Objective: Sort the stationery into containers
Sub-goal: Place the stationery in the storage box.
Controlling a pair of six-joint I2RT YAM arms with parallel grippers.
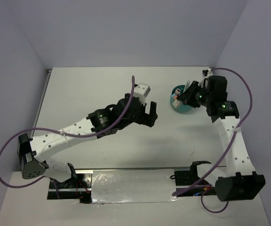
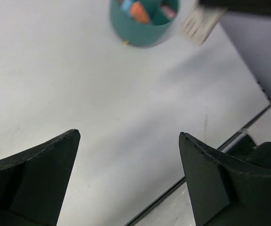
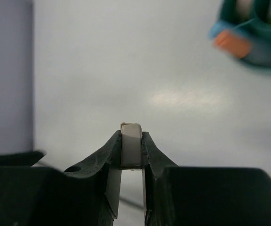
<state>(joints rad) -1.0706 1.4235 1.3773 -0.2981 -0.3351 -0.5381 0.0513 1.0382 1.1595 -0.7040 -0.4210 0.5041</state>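
The round teal organiser (image 1: 186, 109) stands at the back right of the table, partly hidden under my right gripper (image 1: 180, 98). That gripper is shut on a small white eraser (image 3: 131, 143) and holds it high up near the organiser. An orange highlighter (image 3: 233, 43) sticks out of the organiser. In the left wrist view the organiser (image 2: 145, 35) holds orange (image 2: 139, 12), blue and pink items, with the held eraser (image 2: 200, 22) blurred beside it. My left gripper (image 1: 150, 114) is open and empty over the bare middle of the table (image 2: 129, 133).
A shiny metal plate (image 1: 131, 186) lies between the arm bases at the near edge. The table's front edge (image 2: 211, 155) runs well away from my left fingers. Purple walls close in the table at the back and both sides.
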